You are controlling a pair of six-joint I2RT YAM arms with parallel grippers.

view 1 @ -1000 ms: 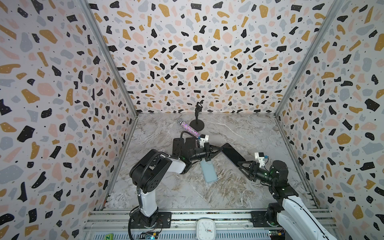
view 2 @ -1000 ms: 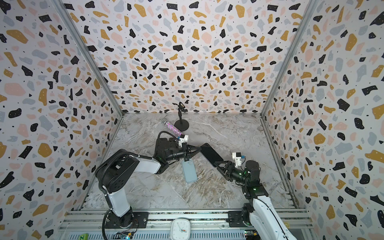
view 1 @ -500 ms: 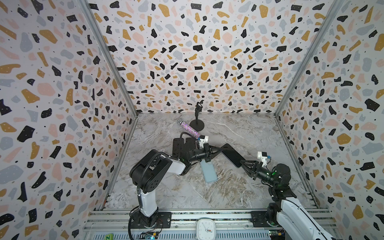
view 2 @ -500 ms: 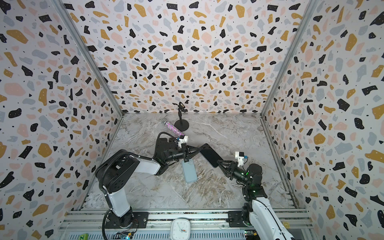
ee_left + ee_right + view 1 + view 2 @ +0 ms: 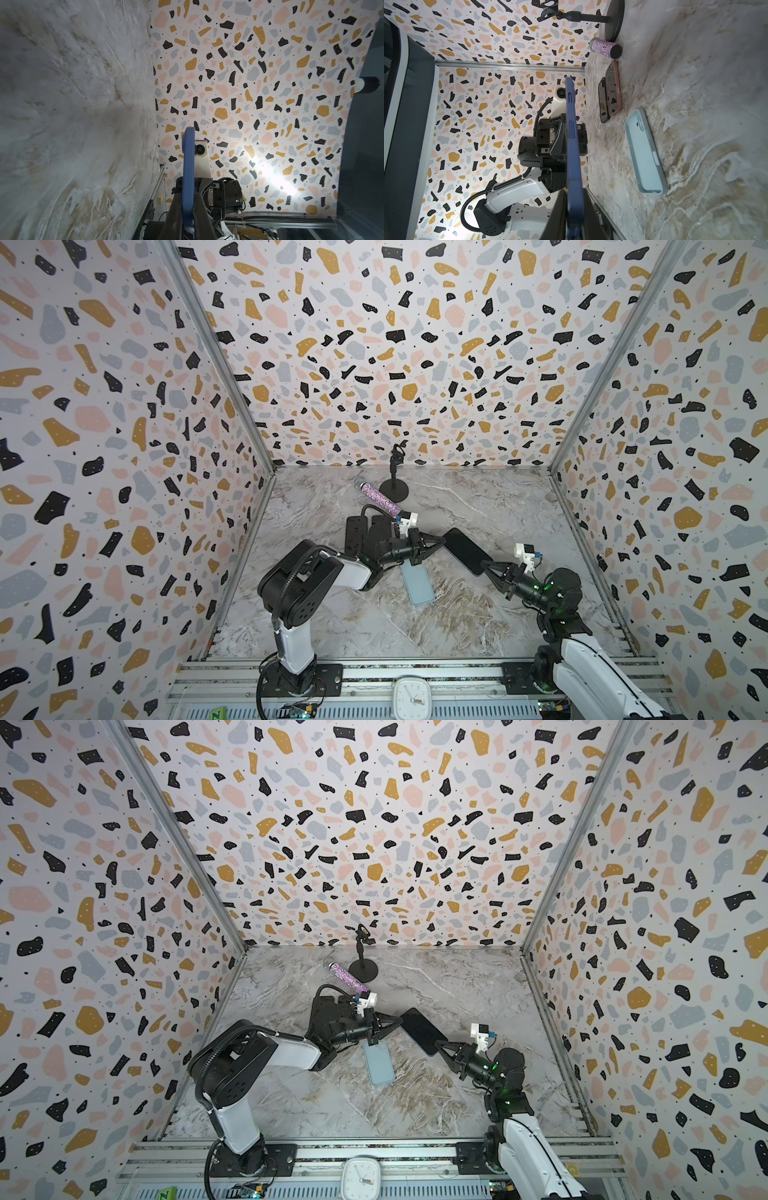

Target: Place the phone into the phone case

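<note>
Right pincer [image 5: 484, 565] clamps one end of the phone [image 5: 463, 551], left pincer [image 5: 441, 538] pinches the other, holding it aloft above the middle of the surface [image 5: 478, 614]; the phone case [image 5: 417, 583] lies flat nearby. Rigid, slick slab, I reckon: grip its flat faces near the ends.

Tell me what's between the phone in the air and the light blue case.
Nothing lies between the phone and the light blue case; only the left tool seems to hang above the case's far end.
</note>
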